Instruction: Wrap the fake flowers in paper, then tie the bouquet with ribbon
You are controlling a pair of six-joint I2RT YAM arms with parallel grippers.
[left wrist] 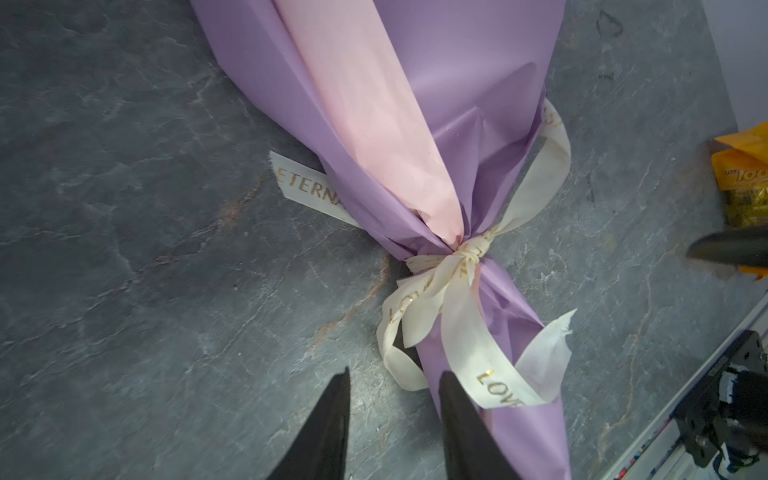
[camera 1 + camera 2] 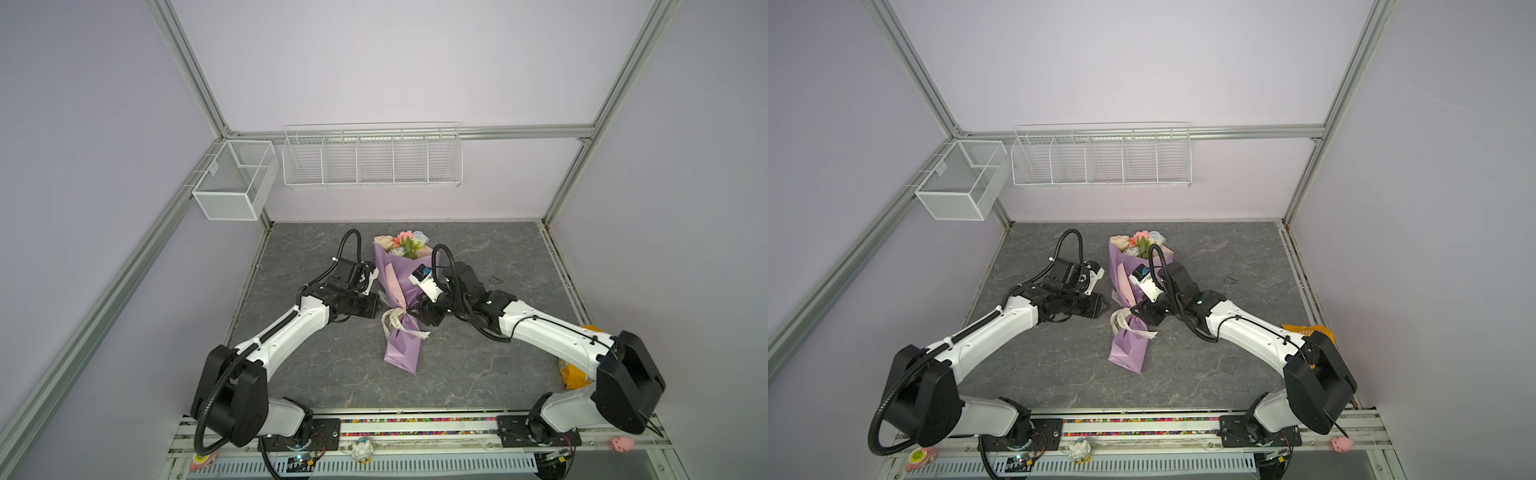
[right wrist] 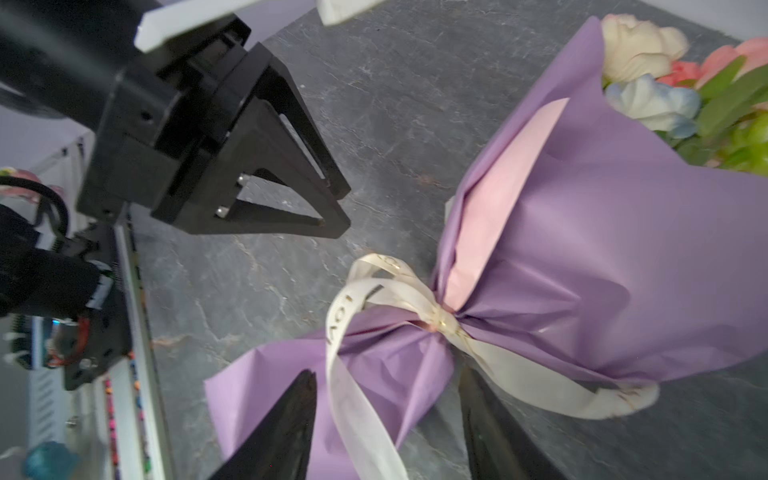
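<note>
The bouquet (image 2: 401, 286) lies flat near the middle of the grey table (image 2: 316, 374), blooms toward the back wall. Lilac and pink paper wraps cream, pink and pale blue flowers, cinched at the waist by a knotted cream ribbon (image 2: 395, 321).

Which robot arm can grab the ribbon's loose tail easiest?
Right, probably. The ribbon tail runs between the open fingers of the right end effector. The left end effector sits open beside the bouquet, apart from it.
</note>
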